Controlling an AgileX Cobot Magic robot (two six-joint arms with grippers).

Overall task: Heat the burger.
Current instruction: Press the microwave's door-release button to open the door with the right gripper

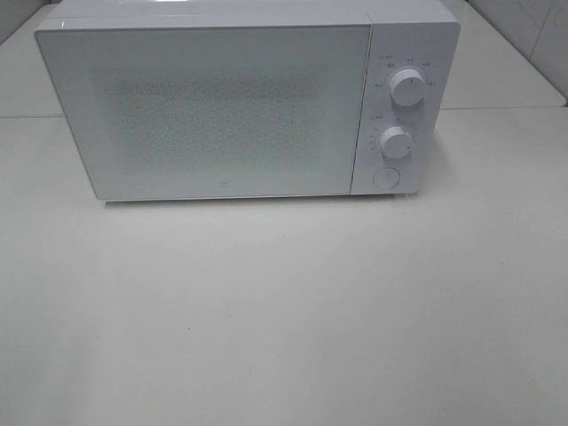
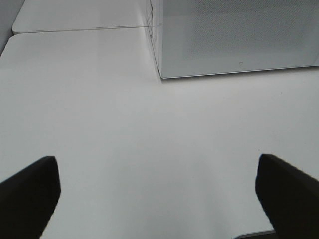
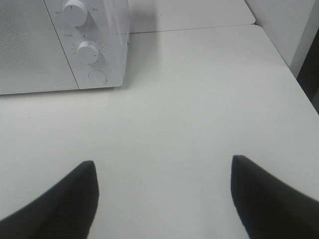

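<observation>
White microwave sat at the back of the pale counter, its door shut flush and the dotted window too milky to see through. The control panel was on its right side — upper knob, lower knob, round button below them. Burger: seen in no view, so its place could not be told. Left fingers were spread wide, gripping nothing, with bare counter between them, facing the microwave's front left corner. Right fingers were also well apart — nothing held, only counter between them, pointed toward the knob side.
</observation>
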